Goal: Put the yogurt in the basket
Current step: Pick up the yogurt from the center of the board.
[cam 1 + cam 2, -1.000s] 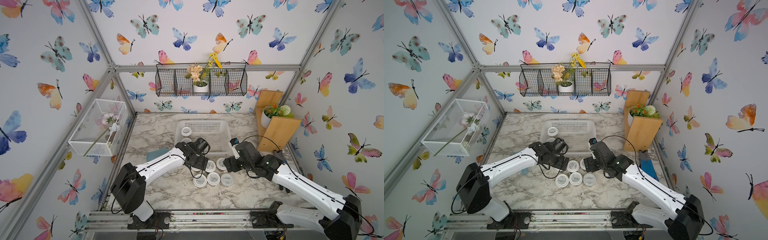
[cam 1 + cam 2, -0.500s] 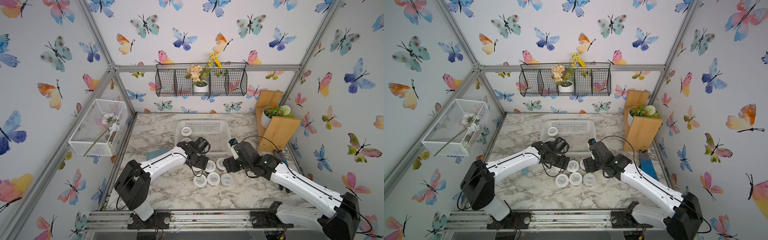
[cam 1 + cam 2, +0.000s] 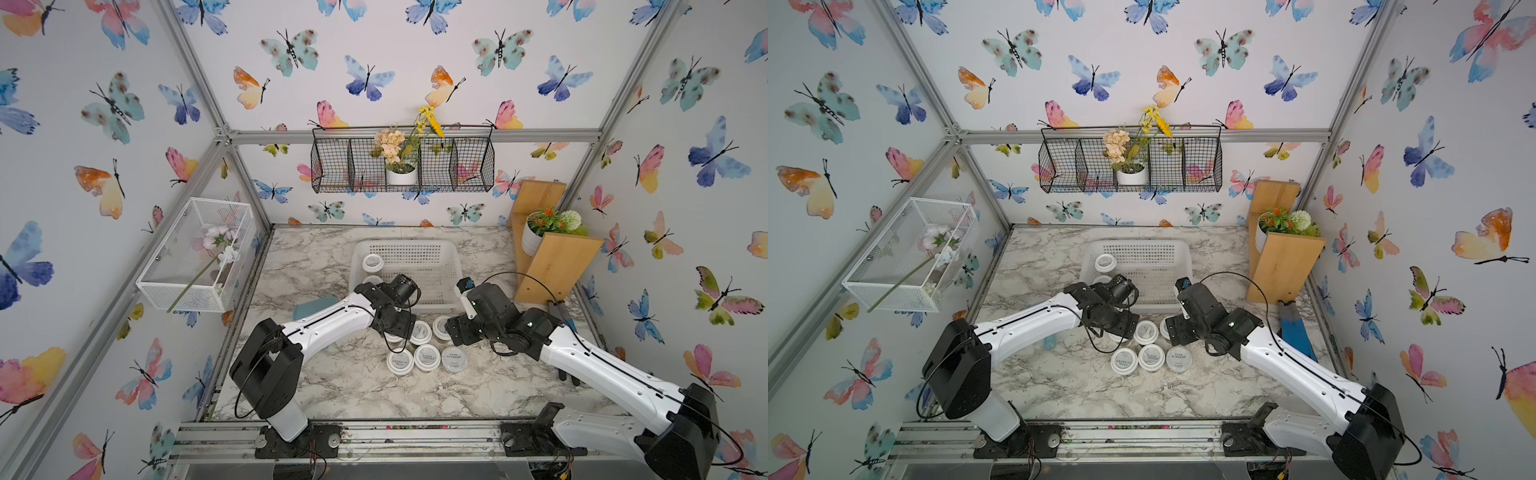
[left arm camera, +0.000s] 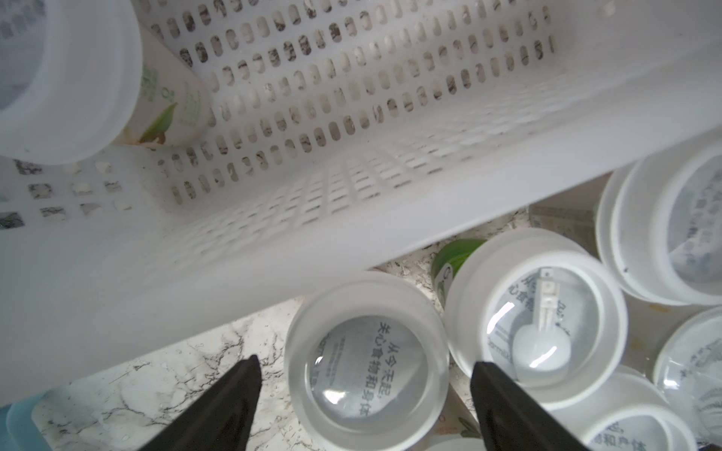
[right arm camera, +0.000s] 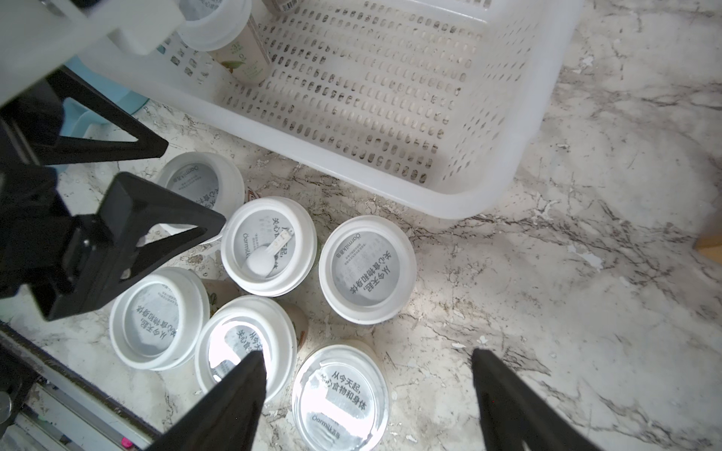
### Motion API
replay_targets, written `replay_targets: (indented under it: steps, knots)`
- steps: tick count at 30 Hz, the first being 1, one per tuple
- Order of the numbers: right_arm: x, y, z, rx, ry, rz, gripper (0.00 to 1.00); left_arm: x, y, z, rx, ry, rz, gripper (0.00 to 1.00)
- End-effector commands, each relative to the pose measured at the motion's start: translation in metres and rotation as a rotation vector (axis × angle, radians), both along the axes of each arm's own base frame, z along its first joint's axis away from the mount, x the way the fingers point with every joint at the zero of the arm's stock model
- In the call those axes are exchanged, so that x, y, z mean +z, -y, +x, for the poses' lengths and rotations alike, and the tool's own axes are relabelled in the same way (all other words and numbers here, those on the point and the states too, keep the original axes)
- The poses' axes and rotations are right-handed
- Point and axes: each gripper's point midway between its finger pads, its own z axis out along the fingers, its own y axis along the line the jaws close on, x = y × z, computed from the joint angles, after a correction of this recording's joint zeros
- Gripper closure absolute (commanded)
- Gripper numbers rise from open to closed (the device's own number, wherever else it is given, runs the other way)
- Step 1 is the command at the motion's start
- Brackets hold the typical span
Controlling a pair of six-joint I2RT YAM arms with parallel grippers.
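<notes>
The white perforated basket (image 3: 451, 266) (image 3: 1177, 249) stands mid-table with two yogurt cups at its left end, one plain (image 3: 372, 262). Several more yogurt cups cluster in front of it (image 3: 427, 356) (image 3: 1151, 356). My left gripper (image 3: 397, 330) (image 4: 365, 365) is open, pointing down over the cluster's left cup (image 4: 365, 353); the fingers (image 4: 230, 402) flank it with gaps on both sides. My right gripper (image 3: 457, 332) (image 5: 367, 353) is open above the flat grey-lidded cup (image 5: 340, 394). One lid holds a white spoon (image 5: 269, 254). The right wrist view also shows the basket's near rim (image 5: 461, 203).
A teal pad (image 3: 316, 305) lies left of the basket. A wooden stand with a potted plant (image 3: 548, 257) fills the back right corner. A black wire basket (image 3: 401, 166) hangs on the back wall, a white mesh box (image 3: 195, 253) on the left wall.
The left gripper's jaws are still wide open around the left cup of the cluster and its wrist has shifted slightly. The right arm has barely moved.
</notes>
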Motion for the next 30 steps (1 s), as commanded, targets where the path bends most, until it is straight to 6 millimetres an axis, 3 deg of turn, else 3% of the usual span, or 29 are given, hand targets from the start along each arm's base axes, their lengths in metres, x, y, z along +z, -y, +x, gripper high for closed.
replay_targets:
  steps: [1, 28, 30]
  knots:
    - [-0.0056, -0.0027, -0.0035, 0.026, -0.015, -0.007, 0.15, -0.0095, -0.0017, -0.0053, -0.011, -0.039, 0.005, 0.12]
    - [-0.0070, -0.0032, -0.0036, 0.029, -0.018, -0.011, 0.15, -0.0136, -0.0078, -0.0036, 0.002, -0.026, 0.035, 0.23]
    - [-0.0074, -0.0028, -0.0035, 0.027, -0.019, -0.012, 0.15, -0.0133, -0.0073, -0.0026, 0.002, -0.023, 0.035, 0.28]
